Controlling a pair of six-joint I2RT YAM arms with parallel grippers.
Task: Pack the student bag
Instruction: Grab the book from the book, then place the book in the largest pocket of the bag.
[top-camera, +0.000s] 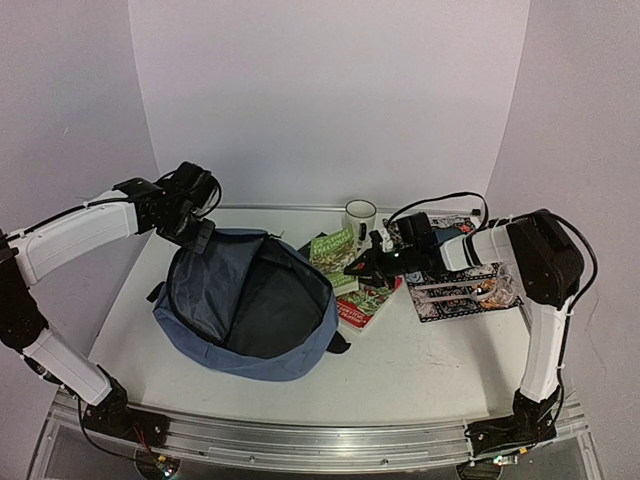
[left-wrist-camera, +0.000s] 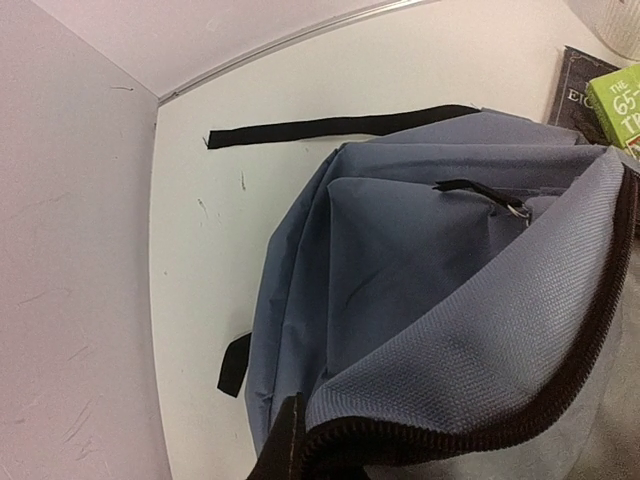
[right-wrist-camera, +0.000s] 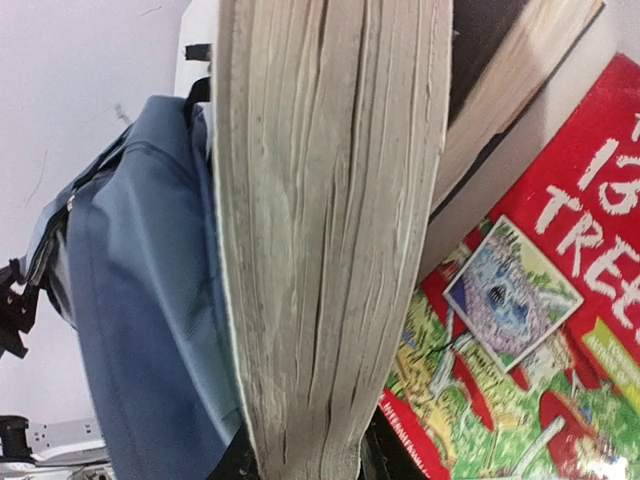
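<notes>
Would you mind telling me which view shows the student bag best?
Top external: the student bag lies whole there, mouth open. Left wrist shows only its zippered rim and outer fabric; right wrist, a blue side behind a book seen edge-on.

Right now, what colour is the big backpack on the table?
The backpack is slate blue outside, dark grey inside; the top external view shows it best.

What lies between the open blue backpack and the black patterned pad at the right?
In the top view, stacked books: a green paperback, gripped by the right gripper, tilted over a red-covered book.
</notes>
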